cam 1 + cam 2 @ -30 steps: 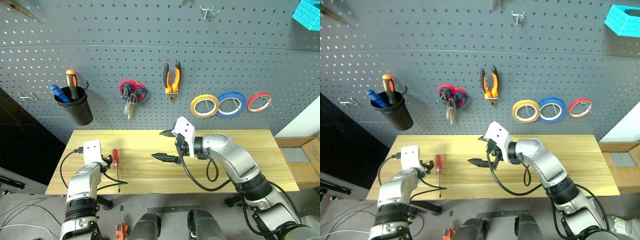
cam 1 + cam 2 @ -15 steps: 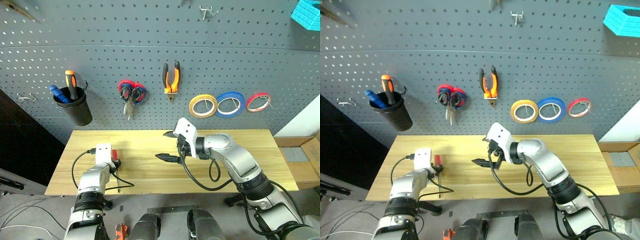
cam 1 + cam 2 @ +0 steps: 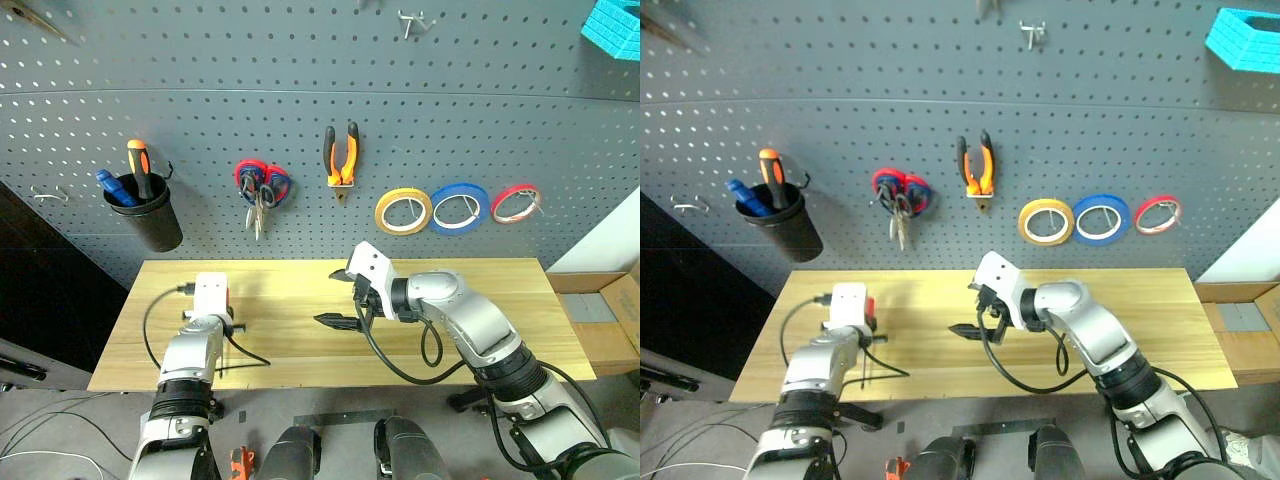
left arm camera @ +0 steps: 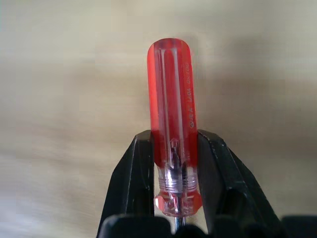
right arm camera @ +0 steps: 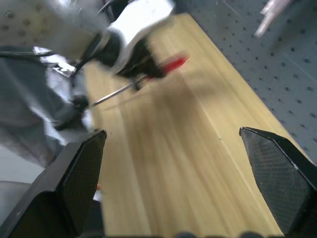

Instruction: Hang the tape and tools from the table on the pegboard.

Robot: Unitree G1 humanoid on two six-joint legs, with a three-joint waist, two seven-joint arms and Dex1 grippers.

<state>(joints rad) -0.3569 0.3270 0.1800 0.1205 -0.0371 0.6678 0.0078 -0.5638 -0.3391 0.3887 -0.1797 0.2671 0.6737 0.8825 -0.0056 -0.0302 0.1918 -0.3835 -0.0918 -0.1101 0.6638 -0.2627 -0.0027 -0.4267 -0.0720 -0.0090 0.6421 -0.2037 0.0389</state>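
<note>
Left wrist view, item one: slim red-handled screwdriver with clear red plastic grip (image 4: 172,114), pinched at its collar end between the two black fingers (image 4: 132,178) of my left gripper (image 4: 173,171); handle butt points away from the camera, shaft runs back out of sight.

Item two: long light wooden plank table (image 3: 480,290). From the head camera, the screwdriver sits at about 8 o'clock of the tabletop, held over its left end; the right wrist camera suggests it is lifted off the wood, shaft sloping down.

Item three: right gripper (image 3: 342,296), fingers spread wide, nothing between them, hanging over the table's middle, aimed toward the left arm.

Item four: grey-blue perforated pegboard (image 3: 300,90). Black cup (image 3: 145,212) with orange and blue screwdrivers at 10 o'clock of the left gripper; red-and-blue scissors (image 3: 262,188) and orange-and-black pliers (image 3: 342,158) toward 12 to 1 o'clock; thin tan-yellow tape ring (image 3: 403,210), blue ring (image 3: 460,206), red ring (image 3: 517,203) in a row at 2 o'clock.

Handling note, my judgement: the grip is low on a smooth handle, so I would raise slowly, keep the shaft from swinging, and steer toward the cup with the tip leading downward before loosening.
</note>
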